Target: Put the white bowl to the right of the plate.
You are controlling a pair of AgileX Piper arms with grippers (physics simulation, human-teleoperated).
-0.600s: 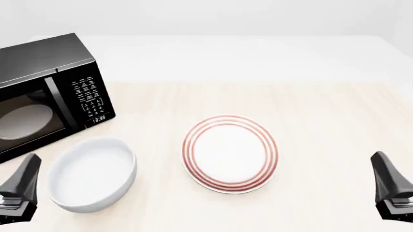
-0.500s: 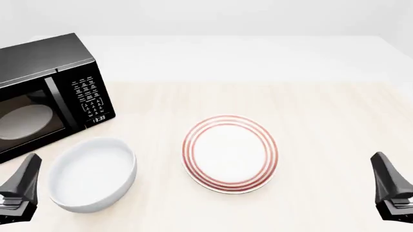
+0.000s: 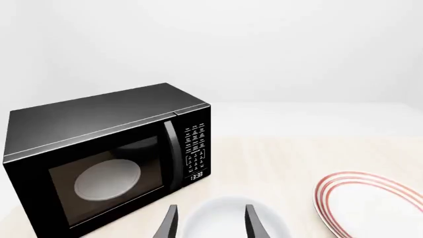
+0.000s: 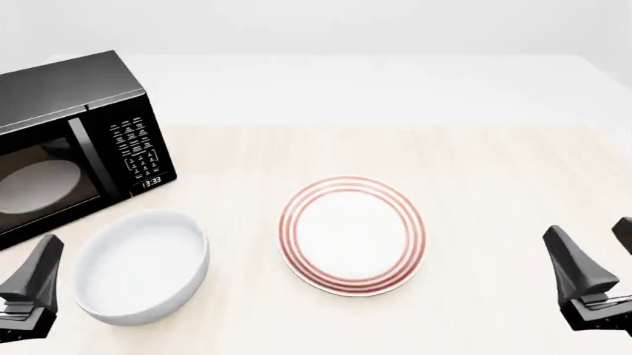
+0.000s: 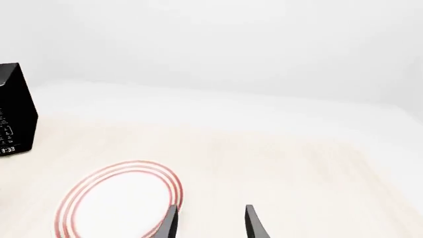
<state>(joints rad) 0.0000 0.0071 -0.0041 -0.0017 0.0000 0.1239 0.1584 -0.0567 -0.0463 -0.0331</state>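
The white bowl (image 4: 143, 266) sits upright on the table at the front left, left of the plate (image 4: 353, 235), a flat white plate with red rings. My left gripper (image 4: 18, 259) hovers open just left of the bowl, touching nothing. In the left wrist view its fingers (image 3: 170, 224) frame the bowl (image 3: 235, 220), with the plate (image 3: 370, 208) off to one side. My right gripper (image 4: 596, 250) is open and empty at the front right, well right of the plate. The right wrist view shows the plate (image 5: 119, 198) to the left of the open gripper (image 5: 211, 225).
A black microwave (image 4: 74, 137) stands at the back left, close behind the bowl, with a pale turntable disc (image 4: 29, 185) behind its door. Bare light wood table (image 4: 513, 185) stretches right of the plate and behind it.
My right gripper has shifted a little left toward the plate, bringing its second finger into the front view. The left gripper, bowl and plate have not moved.
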